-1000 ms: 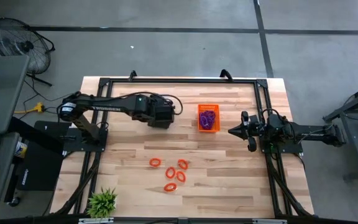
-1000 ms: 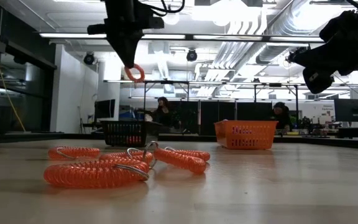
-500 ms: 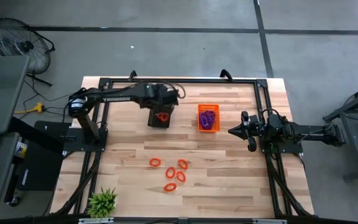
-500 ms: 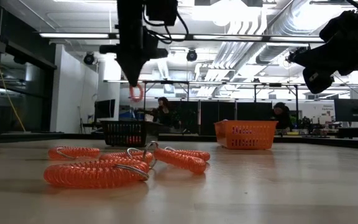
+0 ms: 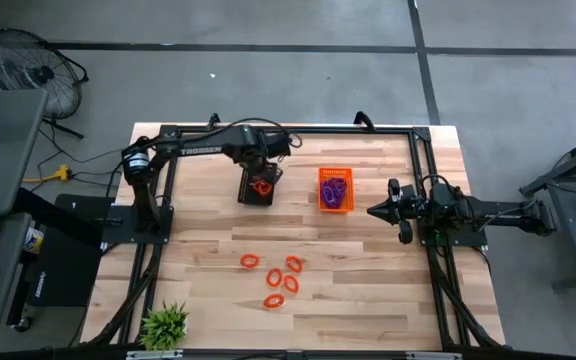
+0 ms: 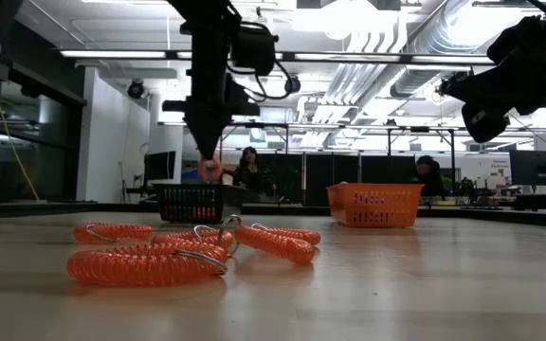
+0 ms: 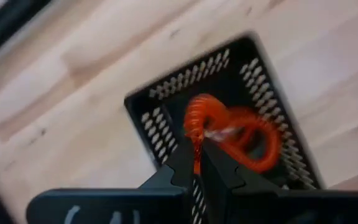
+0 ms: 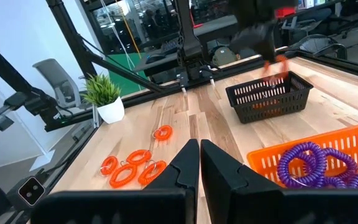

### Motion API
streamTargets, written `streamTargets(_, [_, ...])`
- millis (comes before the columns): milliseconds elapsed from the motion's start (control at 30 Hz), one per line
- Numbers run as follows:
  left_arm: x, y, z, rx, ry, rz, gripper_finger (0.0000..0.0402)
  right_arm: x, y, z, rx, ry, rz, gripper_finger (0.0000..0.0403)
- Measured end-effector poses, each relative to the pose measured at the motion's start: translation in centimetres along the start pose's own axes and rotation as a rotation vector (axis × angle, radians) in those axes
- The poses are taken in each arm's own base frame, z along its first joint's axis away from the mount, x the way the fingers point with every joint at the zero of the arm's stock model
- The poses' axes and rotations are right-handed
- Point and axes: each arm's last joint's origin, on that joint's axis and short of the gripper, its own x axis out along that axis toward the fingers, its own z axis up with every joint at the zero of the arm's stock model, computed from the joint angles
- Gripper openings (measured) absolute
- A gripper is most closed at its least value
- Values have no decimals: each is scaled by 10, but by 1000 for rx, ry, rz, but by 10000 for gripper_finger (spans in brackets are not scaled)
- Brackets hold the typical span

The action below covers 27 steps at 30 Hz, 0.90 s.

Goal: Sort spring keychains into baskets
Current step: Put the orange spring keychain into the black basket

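High view shows the left tool (image 5: 261, 178) poised over the black basket (image 5: 247, 196), which sits on the wooden counter (image 5: 368, 290) toward its far side, left of the bright orange basket (image 5: 335, 189). The left wrist view shows that tool's fingers (image 7: 185, 163) pressed together on an orange-red spring keychain (image 7: 199, 121), pinching it by one end so that the coil hangs above the open black basket, where another orange-red loop (image 7: 257, 140) already lies. In the low view the same tool (image 6: 207, 161) points straight down with the small held coil (image 6: 208, 170) just above the black basket's rim (image 6: 192, 202).

The right tool (image 5: 376, 211) waits beside the orange basket, near the counter's right edge, its fingers (image 8: 185, 165) pressed together and holding nothing. The right wrist view shows purple spring keychains (image 8: 316, 165) piled inside the orange basket (image 8: 272, 163).

Five orange-red spring keychains (image 5: 277, 277) lie loose on the counter's near half, well apart from both baskets; four cluster together and one (image 5: 250, 261) sits a little to their left. The low view has them in the foreground (image 6: 145, 263).

A small potted plant (image 5: 163, 326) stands at the counter's near-left corner. A round fan (image 5: 23, 65) rests on the floor beyond the counter. Two people (image 6: 249, 170) show in the room behind.
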Motion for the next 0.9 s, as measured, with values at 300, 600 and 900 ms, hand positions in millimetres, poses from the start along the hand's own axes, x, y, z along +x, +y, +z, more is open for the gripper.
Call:
streamTargets(300, [8, 2, 4, 23, 59, -40, 10, 0, 0, 0, 0, 0, 0, 11])
streamTargets(600, [20, -3, 0, 59, 153, -61, 10, 0, 0, 0, 0, 0, 0, 11])
streamTargets(900, [19, -2, 0, 53, 154, -58, 15, 0, 0, 0, 0, 0, 0, 11])
